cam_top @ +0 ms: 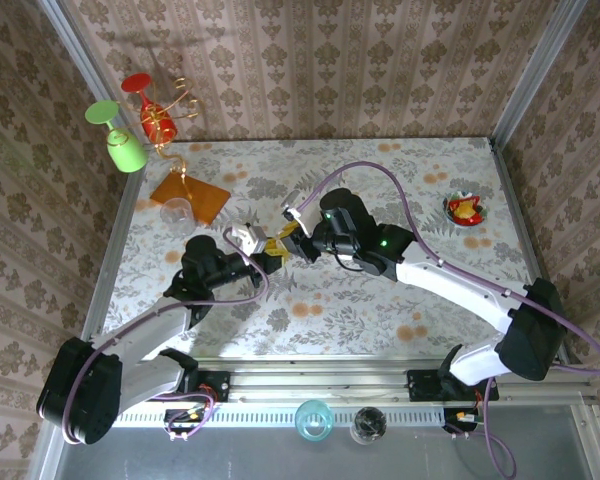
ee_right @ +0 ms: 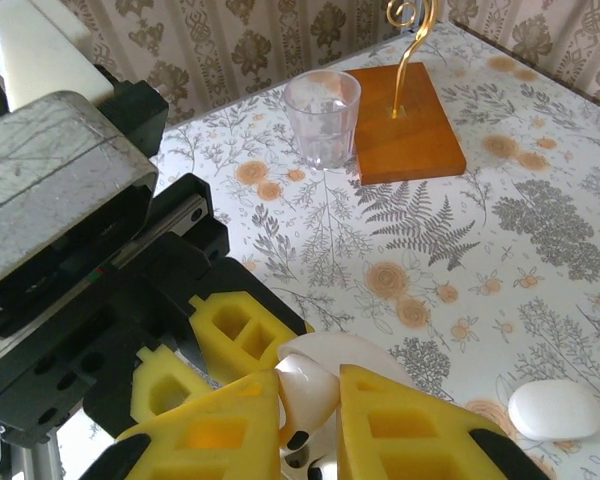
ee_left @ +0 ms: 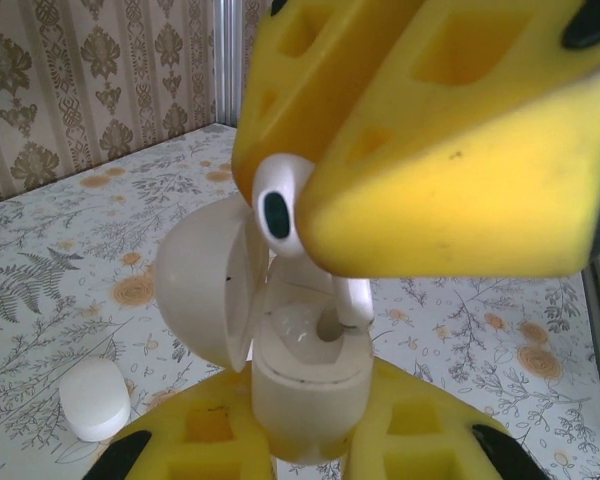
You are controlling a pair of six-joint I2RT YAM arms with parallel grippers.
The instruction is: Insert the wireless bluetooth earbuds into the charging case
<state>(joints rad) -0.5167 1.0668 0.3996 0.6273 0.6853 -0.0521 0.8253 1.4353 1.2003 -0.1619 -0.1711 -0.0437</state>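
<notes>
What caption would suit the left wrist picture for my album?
Left gripper holds the open white case while the right gripper holds an earbud just above it.

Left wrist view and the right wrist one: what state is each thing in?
charging case: lid open, held upright
earbud: pinched above the case, not yet seated
left gripper: shut on the charging case
right gripper: shut on the earbud
second case: closed, lying on the table
clear cup: upright

White earbud (ee_left: 278,205) and charging case (ee_left: 310,385), yellow fingers (ee_left: 460,170)
</notes>
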